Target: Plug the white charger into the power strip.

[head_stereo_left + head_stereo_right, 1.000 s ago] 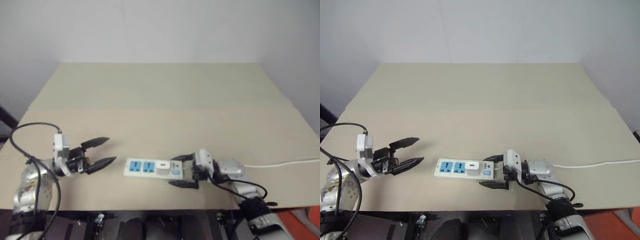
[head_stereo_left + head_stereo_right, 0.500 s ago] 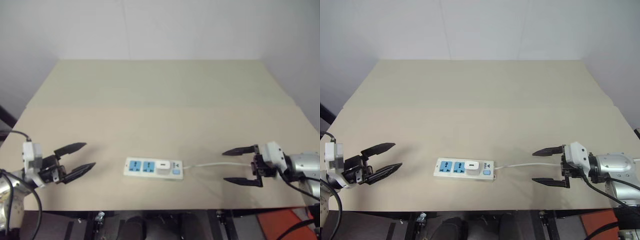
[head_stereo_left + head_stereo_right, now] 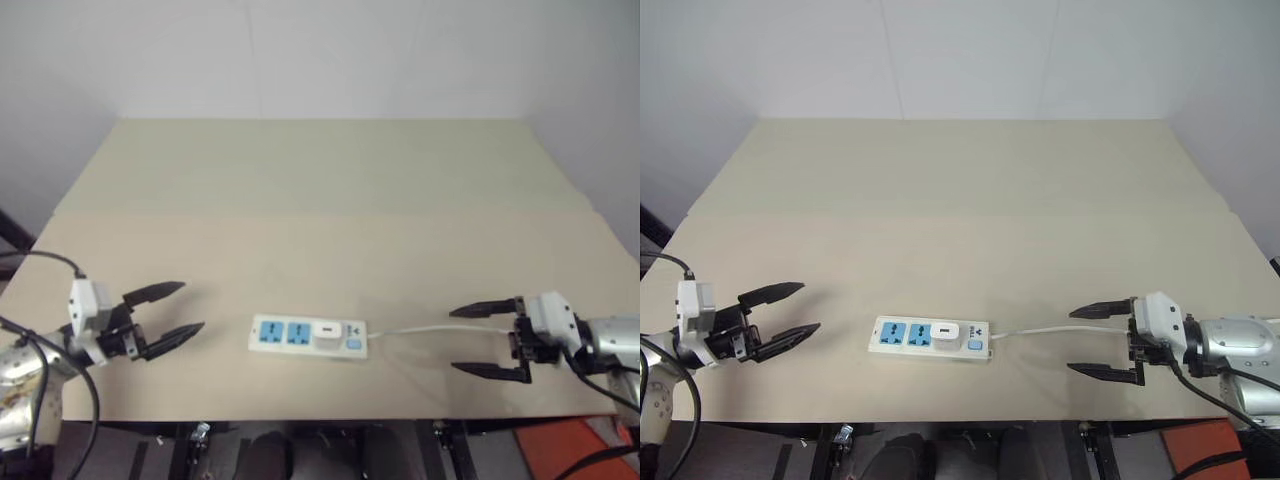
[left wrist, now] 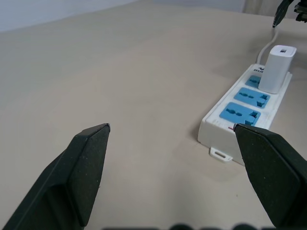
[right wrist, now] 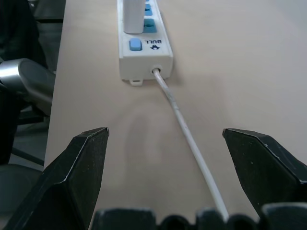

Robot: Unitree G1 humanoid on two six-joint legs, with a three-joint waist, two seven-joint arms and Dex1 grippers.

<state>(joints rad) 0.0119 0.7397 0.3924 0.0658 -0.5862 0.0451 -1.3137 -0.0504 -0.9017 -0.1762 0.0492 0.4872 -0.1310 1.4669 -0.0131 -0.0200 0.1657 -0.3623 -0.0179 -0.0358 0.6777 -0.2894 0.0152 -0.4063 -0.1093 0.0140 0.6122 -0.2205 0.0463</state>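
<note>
The power strip (image 3: 300,336) lies flat near the table's front edge, with two blue sockets bare. The white charger (image 3: 325,334) stands upright in the socket nearest the blue switch, seen too in the left wrist view (image 4: 277,68). The strip's thin white cord (image 3: 430,328) runs off to the right. My left gripper (image 3: 190,306) hovers open to the left of the strip, pointing at it, with nothing between its fingers. My right gripper (image 3: 453,340) is open and empty well to the right of the strip, its fingers straddling the cord (image 5: 187,129).
The beige table (image 3: 320,200) stretches back to a white wall. Its front edge runs just below the strip and both grippers. Black frame parts show under that edge.
My right gripper has drawn back from the strip's switch end far to the right along the cord. The left gripper sits slightly farther left. The charger and strip have stayed put.
</note>
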